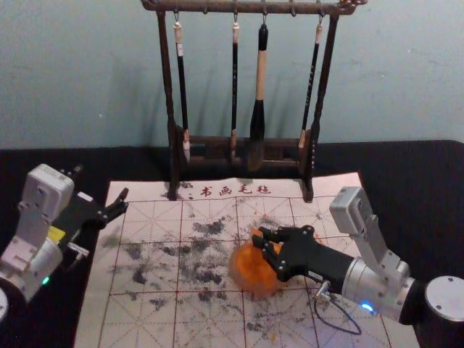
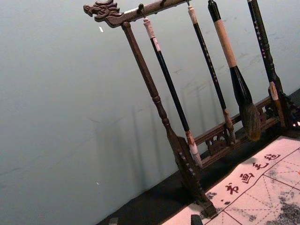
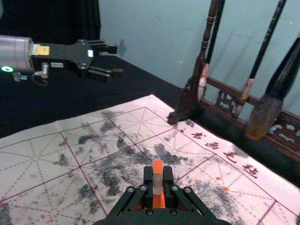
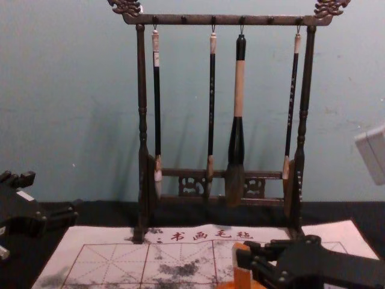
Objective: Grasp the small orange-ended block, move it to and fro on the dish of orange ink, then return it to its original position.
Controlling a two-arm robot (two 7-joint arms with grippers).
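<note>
I have my right end effector (image 3: 158, 180) pinching the block (image 4: 242, 274) roughly upright at the orange ink dish (image 1: 251, 272) — whether they touch, I can't make out. I'd call this the inking step; next it needs low, level strokes to and fro, then the return. My left end effector (image 3: 116, 60) is parked, spread, beside the mat (image 1: 148, 319)

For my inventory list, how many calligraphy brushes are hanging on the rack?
4. In the chest view: one slim brush near the left post, a second slim brush around the middle, the thick brush right of it, a third slim brush near the right post.
</note>
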